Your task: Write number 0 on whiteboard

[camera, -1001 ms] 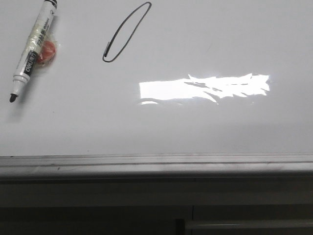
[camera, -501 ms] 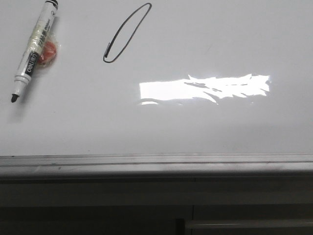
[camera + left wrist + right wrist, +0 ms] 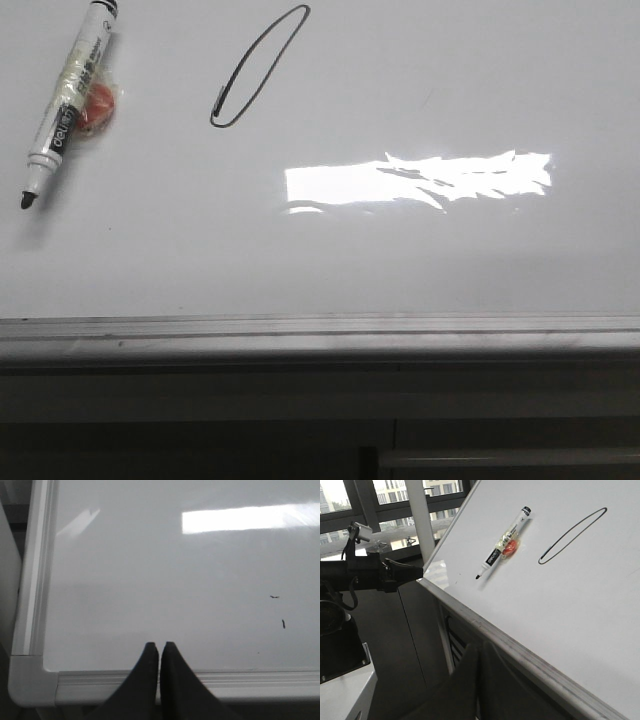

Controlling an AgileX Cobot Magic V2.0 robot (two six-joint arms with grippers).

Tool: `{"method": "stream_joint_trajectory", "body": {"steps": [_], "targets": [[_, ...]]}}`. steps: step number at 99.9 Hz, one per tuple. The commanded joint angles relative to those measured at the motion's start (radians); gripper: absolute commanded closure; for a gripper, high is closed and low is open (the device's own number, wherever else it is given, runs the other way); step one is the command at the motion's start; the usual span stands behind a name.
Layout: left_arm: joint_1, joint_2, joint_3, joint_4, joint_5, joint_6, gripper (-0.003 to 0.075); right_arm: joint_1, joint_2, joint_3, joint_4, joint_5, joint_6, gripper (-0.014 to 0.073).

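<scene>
Two grippers, both mine, both empty: my left gripper (image 3: 159,647) has its jaws pressed together with nothing between them, hanging over a near corner of the whiteboard (image 3: 400,260), and my right gripper (image 3: 480,652) is likewise closed on nothing, off the board's grey edge rail (image 3: 520,655). Neither shows in the front view.

The number 0 (image 3: 258,66) sits toward the far left part of the board, a thin slanted closed loop. The marker pen (image 3: 68,100) lies just beside it on the left, apart from the line, uncapped by the look of its dark tip, with a small orange-red thing (image 3: 97,108) tucked against its barrel. I judge the writing done.

What could spoil it from here: the ink is likely fresh, so any sweep of my arms low across that corner would smear the loop. The pen rests loose on a glossy surface; a nudge could roll its bare tip along the board and leave a stray stroke. A few small dark flecks (image 3: 283,624) already mark the board near my left gripper.
</scene>
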Motion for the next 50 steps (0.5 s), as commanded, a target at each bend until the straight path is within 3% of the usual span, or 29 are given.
{"method": "stream_joint_trajectory", "body": {"steps": [1, 50], "targets": [[0.004, -0.027, 0.031, -0.009, -0.057, 0.001, 0.074, -0.001, 0.008, -0.023, 0.019, -0.01, -0.004, 0.0662], [0.004, -0.027, 0.031, -0.009, -0.057, 0.001, 0.074, -0.001, 0.008, -0.021, 0.019, -0.017, -0.004, 0.0662]]}}
